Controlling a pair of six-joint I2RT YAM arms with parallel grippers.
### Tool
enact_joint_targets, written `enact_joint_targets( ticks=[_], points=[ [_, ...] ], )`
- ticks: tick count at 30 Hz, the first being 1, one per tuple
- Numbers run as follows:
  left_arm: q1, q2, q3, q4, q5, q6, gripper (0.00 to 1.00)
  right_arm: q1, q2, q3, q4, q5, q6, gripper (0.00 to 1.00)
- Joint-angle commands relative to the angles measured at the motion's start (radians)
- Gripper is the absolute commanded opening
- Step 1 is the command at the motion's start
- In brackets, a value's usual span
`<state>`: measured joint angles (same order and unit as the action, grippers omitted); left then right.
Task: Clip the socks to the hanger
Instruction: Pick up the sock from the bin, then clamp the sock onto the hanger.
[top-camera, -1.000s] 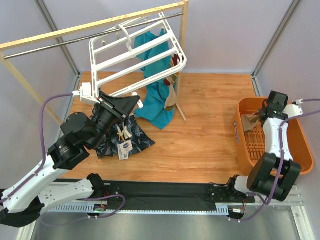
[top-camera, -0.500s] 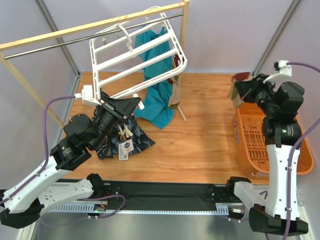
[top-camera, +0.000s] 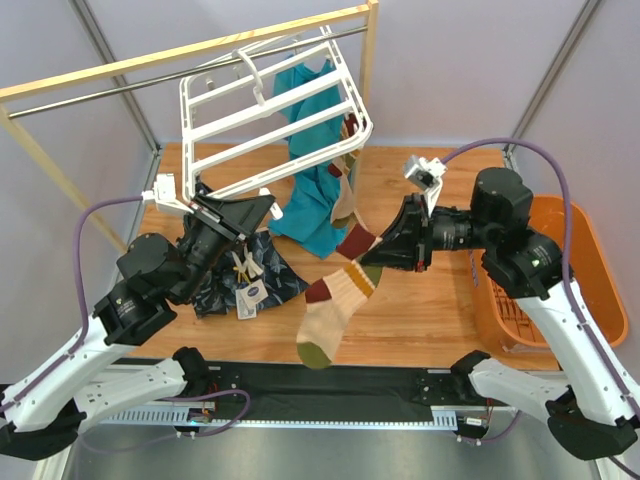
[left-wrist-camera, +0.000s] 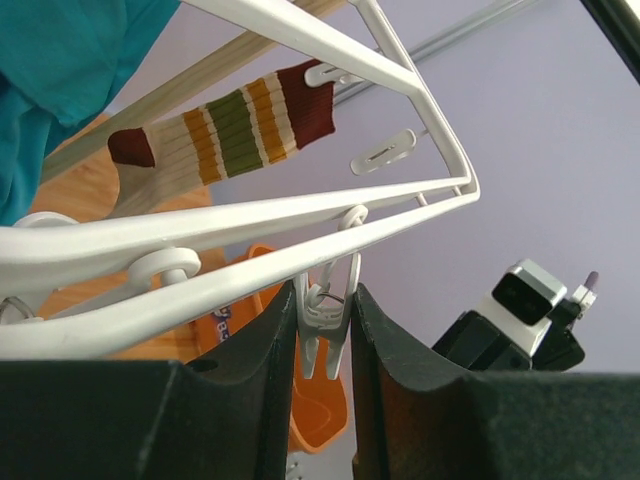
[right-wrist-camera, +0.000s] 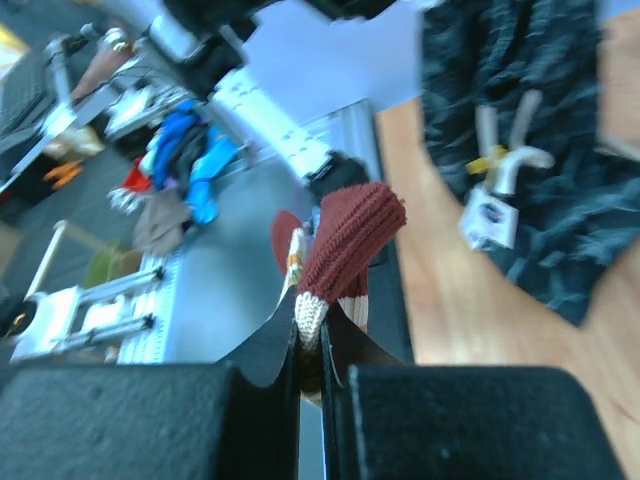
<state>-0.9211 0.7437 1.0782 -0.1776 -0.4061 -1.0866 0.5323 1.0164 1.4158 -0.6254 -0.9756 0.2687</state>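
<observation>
Evidently the left fingers (left-wrist-camera: 262, 385) are clamped on a white clip (left-wrist-camera: 327, 318) dangling from the hanger (top-camera: 268, 108), probably to squeeze it ready and steady the tilted frame. The right fingers (right-wrist-camera: 262, 372) are pinched together on the maroon end of a sock (top-camera: 335, 300), which hangs above the worktop (top-camera: 420, 300) between the hanger and the orange basket (top-camera: 600, 290), likely so that end can be offered to the clip. Another sock (left-wrist-camera: 225, 130) is already clipped on a far bar. Whether the clip's mouth is open is hidden between the fingers. The right wrist view is blurred and cuts off the sock's foot.

Wooden table (top-camera: 430, 315) bears navy cloth (top-camera: 285, 280), orange basket (top-camera: 610, 300).
</observation>
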Motion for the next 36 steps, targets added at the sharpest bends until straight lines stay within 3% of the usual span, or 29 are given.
enact_joint_targets(
  ticks=[1, 5, 11, 17, 27, 36],
  points=[
    [-0.005, -0.006, -0.004, 0.015, 0.043, -0.025, 0.0, 0.072, 0.019, -0.052, 0.14, -0.147, 0.044, 0.0],
    [-0.005, -0.029, -0.017, 0.018, 0.046, -0.033, 0.0, 0.139, 0.097, -0.112, 0.449, -0.21, 0.24, 0.0],
    [-0.005, -0.035, -0.011, 0.006, 0.055, -0.082, 0.0, 0.207, 0.233, -0.028, 0.466, -0.199, 0.221, 0.0],
    [-0.005, -0.026, 0.003, 0.001, 0.075, -0.108, 0.0, 0.219, 0.286, -0.018, 0.668, -0.224, 0.354, 0.0],
    [-0.005, -0.043, -0.006, -0.005, 0.078, -0.145, 0.0, 0.225, 0.358, 0.071, 0.684, -0.255, 0.36, 0.0],
    [-0.005, -0.041, -0.006, -0.003, 0.079, -0.157, 0.0, 0.241, 0.378, 0.055, 0.715, -0.17, 0.371, 0.0]
  ],
)
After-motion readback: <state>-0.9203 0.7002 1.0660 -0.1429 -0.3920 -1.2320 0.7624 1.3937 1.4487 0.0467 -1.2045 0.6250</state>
